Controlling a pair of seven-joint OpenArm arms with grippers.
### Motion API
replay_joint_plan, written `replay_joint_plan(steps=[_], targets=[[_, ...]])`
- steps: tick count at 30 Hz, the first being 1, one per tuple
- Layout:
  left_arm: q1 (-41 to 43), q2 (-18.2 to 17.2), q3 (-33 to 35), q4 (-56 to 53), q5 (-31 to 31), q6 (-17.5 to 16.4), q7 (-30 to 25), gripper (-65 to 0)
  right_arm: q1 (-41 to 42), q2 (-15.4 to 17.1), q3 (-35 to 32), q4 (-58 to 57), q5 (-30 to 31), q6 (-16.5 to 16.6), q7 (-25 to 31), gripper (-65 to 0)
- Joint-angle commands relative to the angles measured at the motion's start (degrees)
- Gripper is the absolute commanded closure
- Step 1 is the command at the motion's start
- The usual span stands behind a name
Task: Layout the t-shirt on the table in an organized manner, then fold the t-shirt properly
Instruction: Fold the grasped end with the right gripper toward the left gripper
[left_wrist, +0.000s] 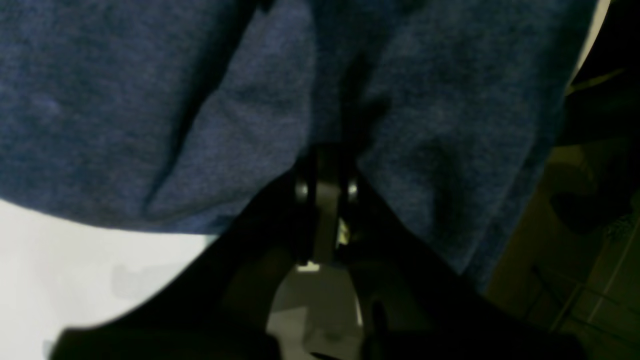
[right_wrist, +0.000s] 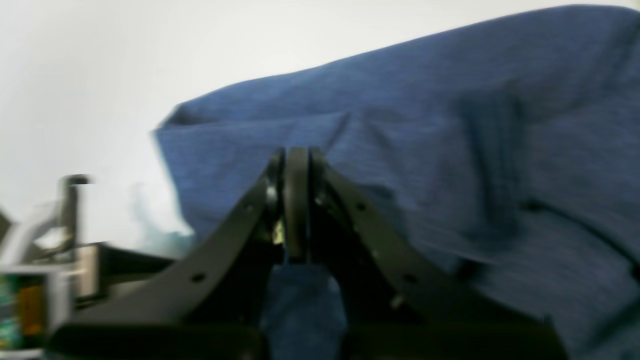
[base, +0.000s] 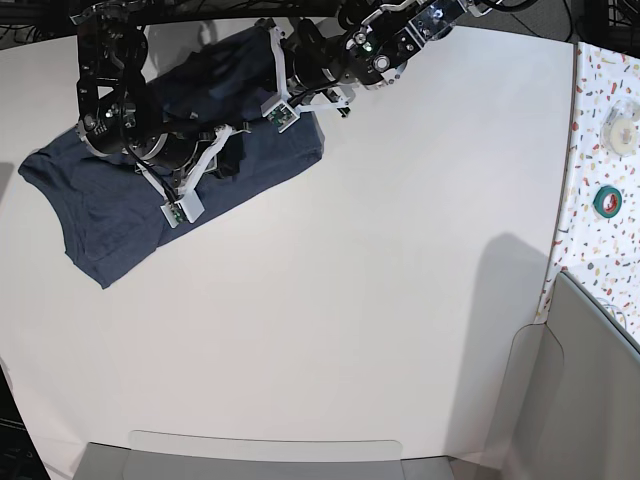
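The dark blue t-shirt (base: 105, 215) lies rumpled at the far left of the white table (base: 350, 300), part of it bunched under both arms. In the left wrist view my left gripper (left_wrist: 326, 152) is shut on a fold of the t-shirt (left_wrist: 150, 100), and the cloth drapes around its jaws. My right gripper (right_wrist: 297, 152) is likewise shut on the t-shirt (right_wrist: 450, 125), with cloth also showing below the jaws. From the base view, the left gripper (base: 272, 62) is at the shirt's right end and the right gripper (base: 228, 155) at its near edge. No lettering shows.
A speckled side surface (base: 600, 90) runs along the right edge, with a white tape roll (base: 623, 125) and a green one (base: 606, 200) on it. A grey panel (base: 590, 350) stands at the lower right. A clear strip (base: 265, 450) edges the table's front.
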Motion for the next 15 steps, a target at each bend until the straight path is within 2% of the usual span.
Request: replay_joint_plan(steps=[1,4,8,13,15], targets=[[-0.09,-0.02,0.05,0.79,-0.08,-0.08,0.5,-1.6,0.24,0.3,0.16,1.02,1.62,0.12,0.94,0.0],[-0.09,-0.02,0.13,0.79,-0.08,-0.08,0.5,-1.6,-0.55,0.3,0.07,0.31,4.0,0.73,0.94,0.0],[-0.18,-0.02,0.13,0.79,-0.08,-0.08,0.5,-1.6,-0.55,0.3,0.07,-3.2,5.4,6.1,0.59,0.0],[-0.18,-0.02,0.13,0.79,-0.08,-0.08,0.5,-1.6,-0.03,1.01,0.16,-10.32,4.87,6.36,0.68,0.0],[-0.18,-0.02,0.13,0.79,-0.08,-0.08,0.5,-1.6,0.94,2.24,0.07,-11.91,4.87,6.27,0.77,0.0]])
